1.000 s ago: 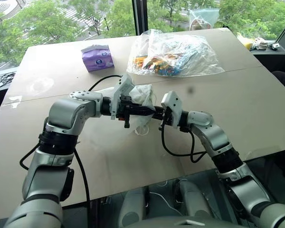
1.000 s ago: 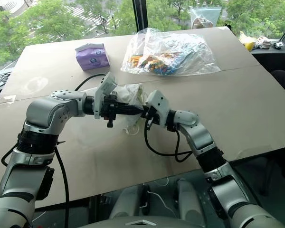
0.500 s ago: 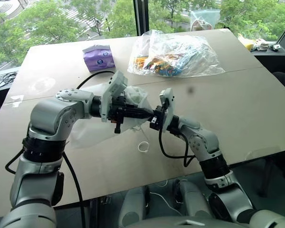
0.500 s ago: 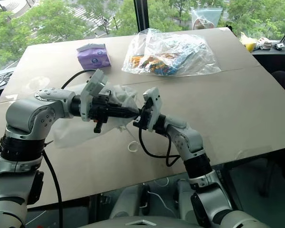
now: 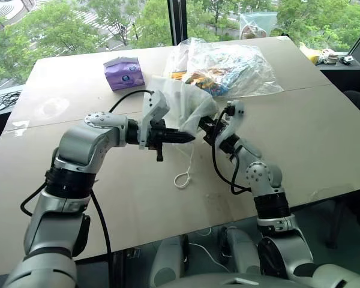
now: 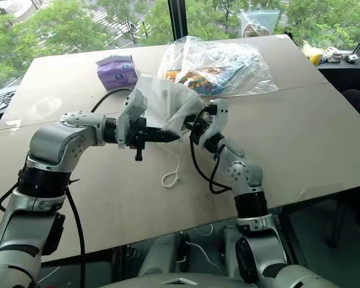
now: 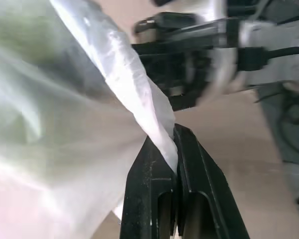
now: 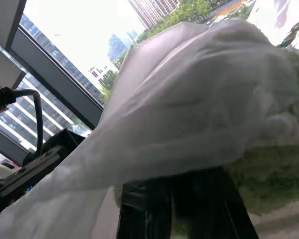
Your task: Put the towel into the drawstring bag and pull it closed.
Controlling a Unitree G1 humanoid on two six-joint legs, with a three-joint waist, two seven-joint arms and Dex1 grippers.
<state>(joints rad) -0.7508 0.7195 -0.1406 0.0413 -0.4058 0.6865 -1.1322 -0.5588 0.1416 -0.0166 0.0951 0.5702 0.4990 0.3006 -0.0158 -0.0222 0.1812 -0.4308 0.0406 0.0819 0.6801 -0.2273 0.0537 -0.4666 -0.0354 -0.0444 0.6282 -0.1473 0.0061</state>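
left gripper (image 7: 174, 149): jaws squeezed tight, pinching the drawstring bag (image 5: 186, 105) edge (keep holding)
right gripper (image 5: 209, 127): jaws hidden, cannot tell; go slowly, pushing the towel (image 8: 269, 174) deeper

A tan table (image 5: 324, 138) bears a purple packet (image 5: 124, 72) and a clear plastic bag (image 5: 228, 66).

silver jointed arms, black cables, black two-finger claws.
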